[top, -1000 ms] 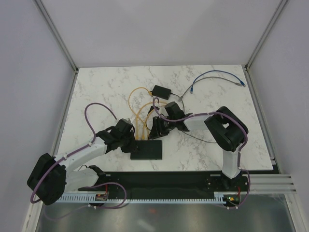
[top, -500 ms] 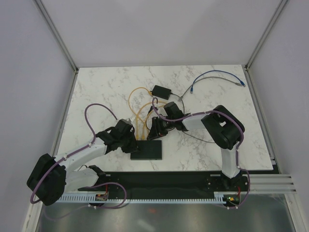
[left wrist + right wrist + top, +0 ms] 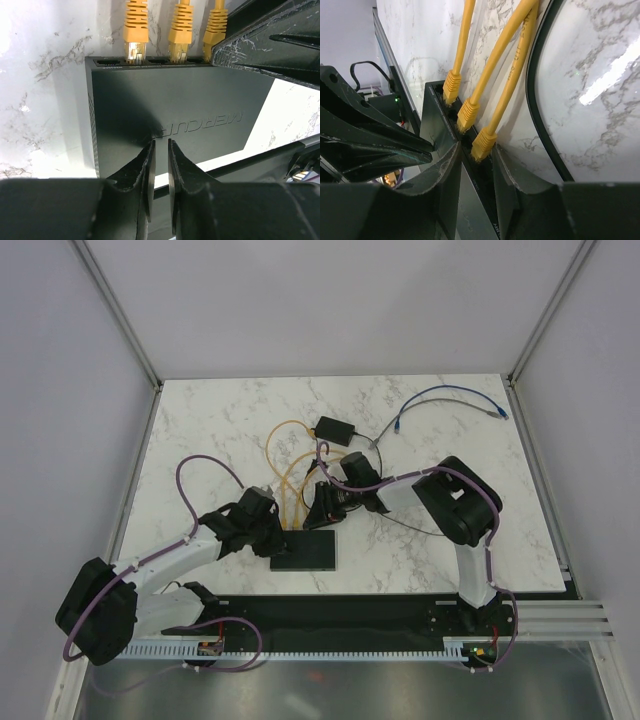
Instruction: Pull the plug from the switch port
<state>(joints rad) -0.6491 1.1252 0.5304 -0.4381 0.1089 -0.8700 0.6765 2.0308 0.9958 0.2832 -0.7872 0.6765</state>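
The switch (image 3: 303, 550) is a flat black box lying near the front edge, also seen in the left wrist view (image 3: 175, 110). Three yellow plugs sit in its far-side ports (image 3: 136, 30). My left gripper (image 3: 268, 531) rests on the switch's left part, its fingers (image 3: 149, 165) closed to a thin gap with nothing between them. My right gripper (image 3: 325, 508) is at the port edge. In the right wrist view it (image 3: 476, 148) is open and straddles the nearest yellow plug (image 3: 483, 142). The right finger is close against the plug and the left finger stands apart.
Yellow cables (image 3: 290, 475) loop from the ports toward the table's middle. A smaller black box (image 3: 335, 430) with thin leads lies behind them. A blue-grey cable (image 3: 450, 395) lies at the back right. A black lead (image 3: 540, 100) curves beside the plugs.
My right gripper has edged slightly left toward the switch's port edge. My left gripper and the switch have not moved.
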